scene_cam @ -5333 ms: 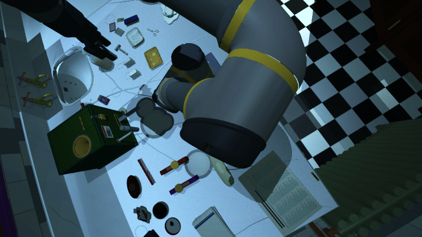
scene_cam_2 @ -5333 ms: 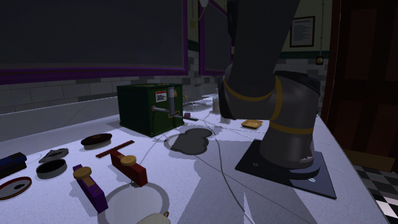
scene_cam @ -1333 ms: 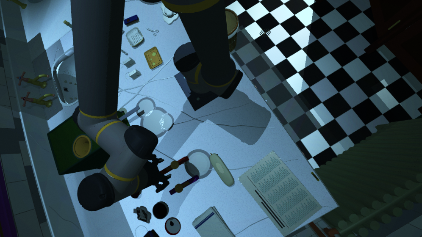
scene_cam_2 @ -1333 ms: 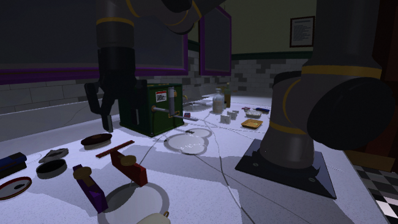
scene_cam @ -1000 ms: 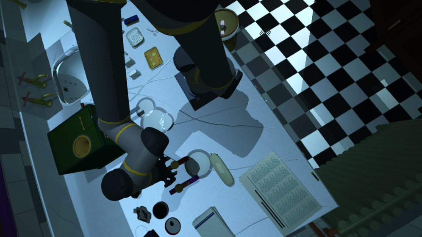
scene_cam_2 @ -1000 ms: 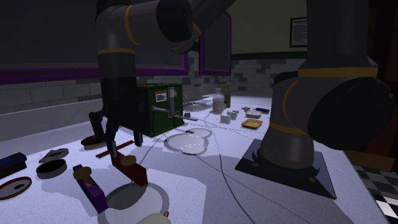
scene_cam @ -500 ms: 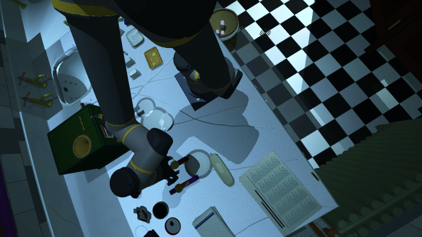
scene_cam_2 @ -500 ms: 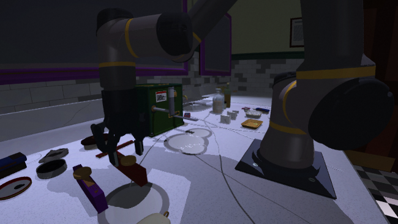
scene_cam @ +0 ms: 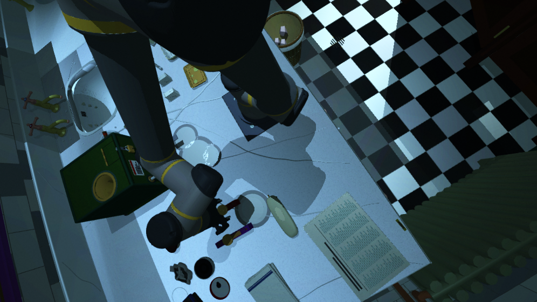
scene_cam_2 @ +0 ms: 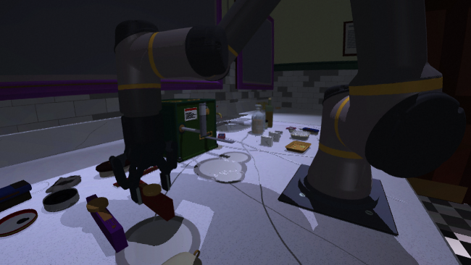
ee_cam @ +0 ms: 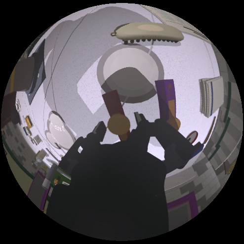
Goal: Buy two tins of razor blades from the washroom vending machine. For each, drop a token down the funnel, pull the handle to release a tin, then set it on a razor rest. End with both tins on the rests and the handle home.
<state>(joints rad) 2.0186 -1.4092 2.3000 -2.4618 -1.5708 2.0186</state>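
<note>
On the counter's near stretch two sloped razor rests lie side by side, a dark red rest [scene_cam_2: 159, 204] and a purple rest [scene_cam_2: 108, 224], each with a brass token on its upper end. My gripper [ee_cam: 118, 123] is open and empty, lowered around the token [ee_cam: 118, 124] on the red rest. The second token [scene_cam_2: 97, 204] sits on the purple rest. The green vending machine [scene_cam: 105, 180] stands behind by the wall, its brass funnel [scene_cam: 104, 186] on top and its grey handle [scene_cam_2: 202, 121] on the front face.
A white dish [scene_cam_2: 159, 240] lies just past the rests, with a cream nail brush [ee_cam: 148, 32] beyond it. A dark round tin [scene_cam_2: 61, 198], a mirror, folded towels [scene_cam: 268, 285] and a newspaper [scene_cam: 356, 244] fill the near end. The arm's base [scene_cam_2: 344, 195] stands to the right.
</note>
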